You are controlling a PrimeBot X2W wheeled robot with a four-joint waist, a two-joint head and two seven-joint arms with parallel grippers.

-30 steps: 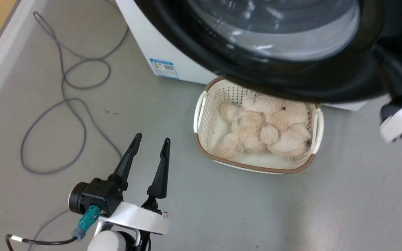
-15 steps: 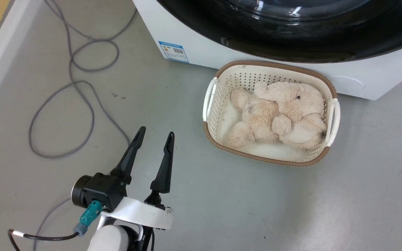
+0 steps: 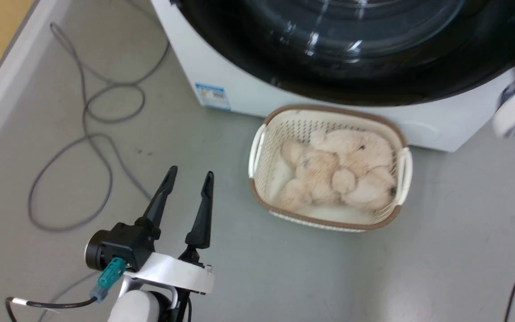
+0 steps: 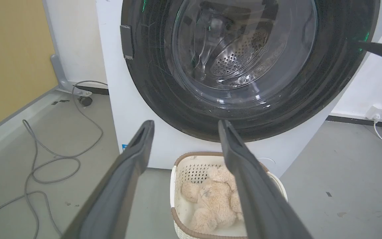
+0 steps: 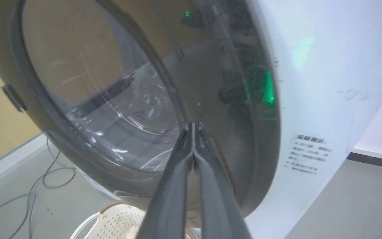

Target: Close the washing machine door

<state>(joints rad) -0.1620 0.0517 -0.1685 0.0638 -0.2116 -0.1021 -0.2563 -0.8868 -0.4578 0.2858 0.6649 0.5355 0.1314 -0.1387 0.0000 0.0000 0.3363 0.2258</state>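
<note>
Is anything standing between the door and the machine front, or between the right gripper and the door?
Nothing visible. The door looks flush against the machine. The right gripper, jaws shut, points at the door's rim with nothing between. The basket sits on the floor below the door, out of its way.

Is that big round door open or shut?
Shut, it seems: the washing machine door lies flat against the washing machine. Whether it latched, cannot tell.

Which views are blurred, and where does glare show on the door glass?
Head view: the right arm's wrist is smeared by motion, and white glints streak the washing machine door. Left wrist view: sharp; drum holes show through the glass. Right wrist view: soft, with a green reflection on the rim.
</note>
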